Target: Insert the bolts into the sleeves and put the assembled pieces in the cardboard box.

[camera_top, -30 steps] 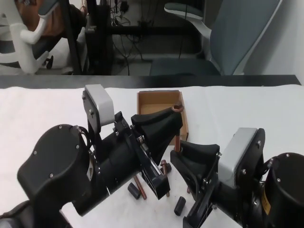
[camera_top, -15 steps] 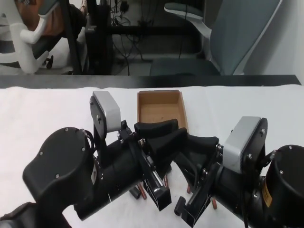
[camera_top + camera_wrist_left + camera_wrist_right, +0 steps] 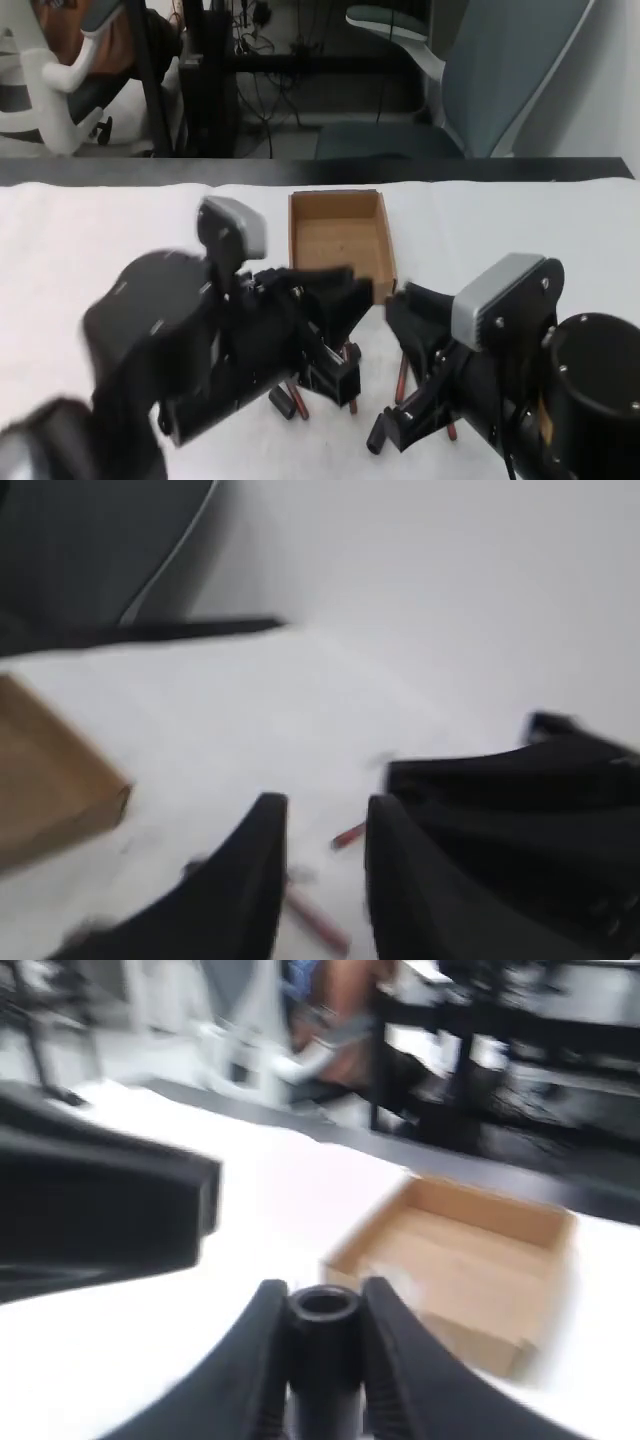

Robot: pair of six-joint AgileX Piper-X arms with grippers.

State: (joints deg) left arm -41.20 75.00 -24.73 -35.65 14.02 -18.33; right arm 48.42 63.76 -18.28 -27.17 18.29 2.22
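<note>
My right end effector [image 3: 322, 1295] is clamped on a sleeve [image 3: 323, 1360], bore facing up, near the cardboard box [image 3: 560, 1222]. The left end effector [image 3: 327, 805] is apart and empty over a bolt [image 3: 348, 835] on the tabletop [image 3: 80, 230]. I'd grab it near the head and line it up straight first.

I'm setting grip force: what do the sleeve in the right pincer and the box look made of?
The sleeve looks like matte black rubber or plastic. It shows no metallic glint, but which of the two I cannot tell. The cardboard box is plain brown cardboard, with a dull uncoated surface and thin walls.
</note>
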